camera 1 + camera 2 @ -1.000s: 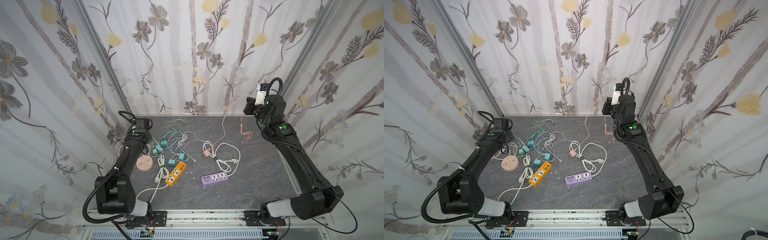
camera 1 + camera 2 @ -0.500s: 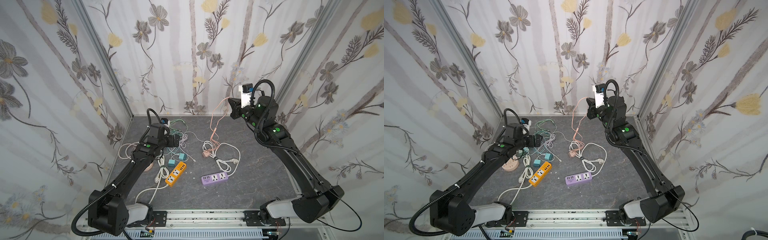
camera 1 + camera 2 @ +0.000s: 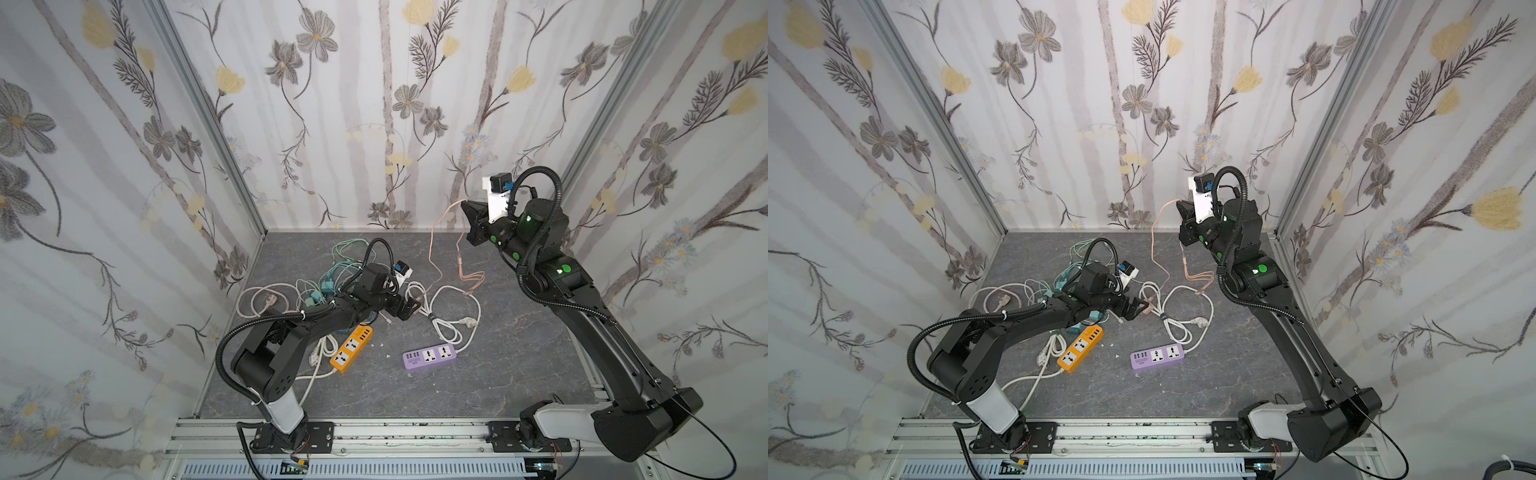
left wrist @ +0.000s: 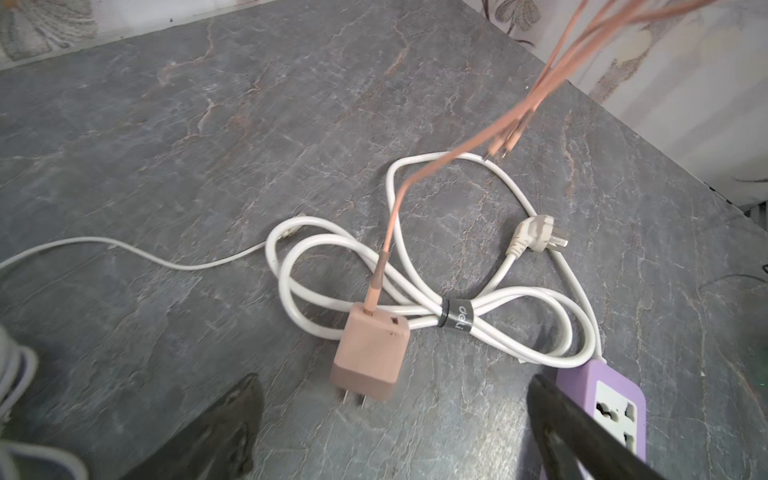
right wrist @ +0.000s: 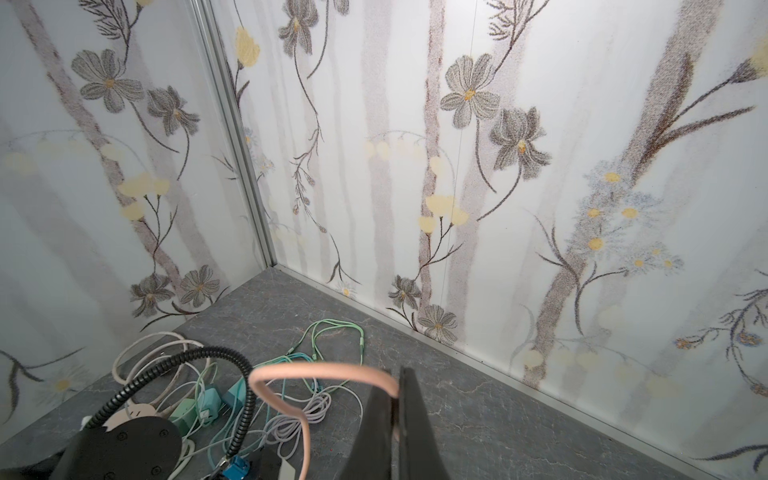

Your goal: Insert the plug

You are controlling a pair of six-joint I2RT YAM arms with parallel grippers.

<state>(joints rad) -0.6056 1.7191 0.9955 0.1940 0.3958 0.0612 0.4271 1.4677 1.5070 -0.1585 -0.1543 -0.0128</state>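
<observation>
My left gripper [image 4: 392, 415] is released, its two dark fingers [image 4: 232, 419] spread wide and low over the grey table [image 4: 208, 124], holding nothing. Just ahead of the gap lies the pink plug [image 4: 370, 353]. It is a dusty-pink cube on its side, with two flat prongs pointing back toward the fingers and touched by neither. A pink cable [image 4: 390, 216] enters its far face beside a second port (empty, small and dark). The cube's far edge sits against a bundled white cord [image 4: 424, 313] cinched by a black strap [image 4: 457, 313], and a white three-pin plug [image 4: 538, 239] lies beyond. In a top view, reading the clock from my left gripper, the purple power strip [image 3: 430, 357] lies at five o'clock with the white cord running into its end. The orange power strip [image 3: 351, 347] is at eight, and the green cables [image 3: 345, 257] are tangled at ten, partly under the arm. At one o'clock, well apart and raised near the back wall, my right gripper [image 3: 469, 208] is clenched on the pink cable, which droops from it to the table.
</observation>
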